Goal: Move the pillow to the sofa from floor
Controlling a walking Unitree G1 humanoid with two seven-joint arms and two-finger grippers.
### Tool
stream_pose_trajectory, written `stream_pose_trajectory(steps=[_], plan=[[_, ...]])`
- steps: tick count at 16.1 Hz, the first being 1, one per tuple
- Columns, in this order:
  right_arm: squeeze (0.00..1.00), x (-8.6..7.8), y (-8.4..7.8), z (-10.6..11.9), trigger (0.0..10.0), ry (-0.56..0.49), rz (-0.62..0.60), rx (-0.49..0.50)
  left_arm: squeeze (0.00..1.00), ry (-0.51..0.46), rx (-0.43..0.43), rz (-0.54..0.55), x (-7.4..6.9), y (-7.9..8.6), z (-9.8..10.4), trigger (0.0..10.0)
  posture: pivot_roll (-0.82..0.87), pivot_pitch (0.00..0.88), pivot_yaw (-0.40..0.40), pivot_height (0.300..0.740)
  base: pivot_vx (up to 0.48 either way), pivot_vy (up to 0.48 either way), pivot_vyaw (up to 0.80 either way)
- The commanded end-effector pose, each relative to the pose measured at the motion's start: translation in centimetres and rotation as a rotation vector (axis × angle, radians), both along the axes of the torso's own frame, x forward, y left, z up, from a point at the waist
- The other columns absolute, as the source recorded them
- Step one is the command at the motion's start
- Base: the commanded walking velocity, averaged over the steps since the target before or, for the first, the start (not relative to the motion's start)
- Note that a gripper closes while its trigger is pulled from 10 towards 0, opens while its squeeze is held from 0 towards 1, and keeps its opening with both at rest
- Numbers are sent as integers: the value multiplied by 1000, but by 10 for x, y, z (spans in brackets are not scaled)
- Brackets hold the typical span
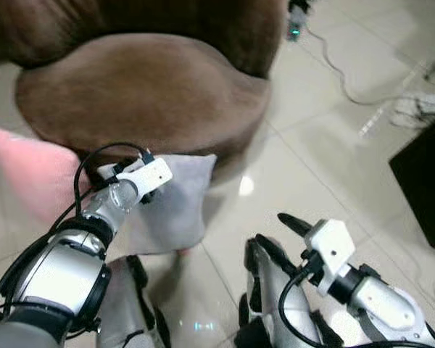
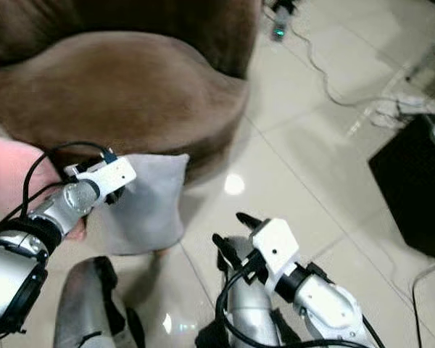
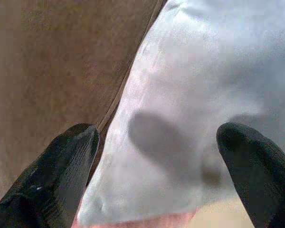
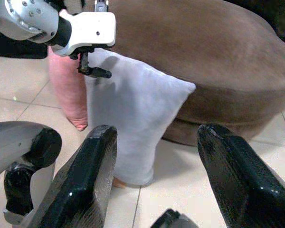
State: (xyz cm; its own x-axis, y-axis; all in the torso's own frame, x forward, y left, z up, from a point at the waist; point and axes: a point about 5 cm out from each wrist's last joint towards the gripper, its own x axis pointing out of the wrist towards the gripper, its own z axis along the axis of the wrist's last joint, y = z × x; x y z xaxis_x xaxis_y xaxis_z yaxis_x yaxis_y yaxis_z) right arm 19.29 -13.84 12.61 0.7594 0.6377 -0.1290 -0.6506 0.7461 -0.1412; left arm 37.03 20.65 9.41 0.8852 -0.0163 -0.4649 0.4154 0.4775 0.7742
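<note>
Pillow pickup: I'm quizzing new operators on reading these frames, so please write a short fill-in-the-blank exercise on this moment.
1. The grey pillow leans against the ____ sofa.
2. Behind the grey pillow stands a ____ pillow.
3. The ____ gripper is at the grey pillow's top edge, fingers open.
4. The right gripper hangs open over the tiled ____.

Missing words: brown; pink; left; floor

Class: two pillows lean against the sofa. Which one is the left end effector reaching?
The grey pillow: the open left end effector hovers at its top edge; the pink pillow stands behind it.
</note>
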Motion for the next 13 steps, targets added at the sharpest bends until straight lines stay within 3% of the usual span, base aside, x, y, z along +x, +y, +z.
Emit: stream_pose_trajectory(steps=[1, 5, 7, 10, 11, 12, 13], plan=[[0, -4, -5, 4, 10000, -2, -25, -5, 0, 22, 14, 34, -6, 5, -10, 10000, -414, 245, -58, 520, 0, 0, 0], [0, -15, -12, 3, 10000, 31, -55, -17, 0, -2, -222, 220, -9, 18, -11, 10000, -439, 240, -66, 520, 0, 0, 0], [0, -20, -14, 4, 10000, 48, -66, -17, 0, -14, -387, 389, -17, 32, -18, 10000, -445, 238, -77, 520, 0, 0, 0], [0, -23, -19, 7, 10000, 65, -72, -23, 0, -8, -595, 574, -28, 39, -32, 10000, -466, 239, -115, 520, 0, 0, 0], [0, -25, -24, 9, 10000, 73, -78, -28, 0, 3, -732, 714, -39, 41, -47, 10000, -475, 240, -127, 520, 0, 0, 0], [0, -26, -25, 10, 10000, 78, -78, -30, 0, 10, -804, 784, -45, 40, -55, 10000, -482, 240, -135, 520, 0, 0, 0], [0, -29, -27, 12, 10000, 84, -77, -37, 0, 13, -951, 910, -53, 35, -67, 10000, -494, 242, -145, 520, 0, 0, 0]])
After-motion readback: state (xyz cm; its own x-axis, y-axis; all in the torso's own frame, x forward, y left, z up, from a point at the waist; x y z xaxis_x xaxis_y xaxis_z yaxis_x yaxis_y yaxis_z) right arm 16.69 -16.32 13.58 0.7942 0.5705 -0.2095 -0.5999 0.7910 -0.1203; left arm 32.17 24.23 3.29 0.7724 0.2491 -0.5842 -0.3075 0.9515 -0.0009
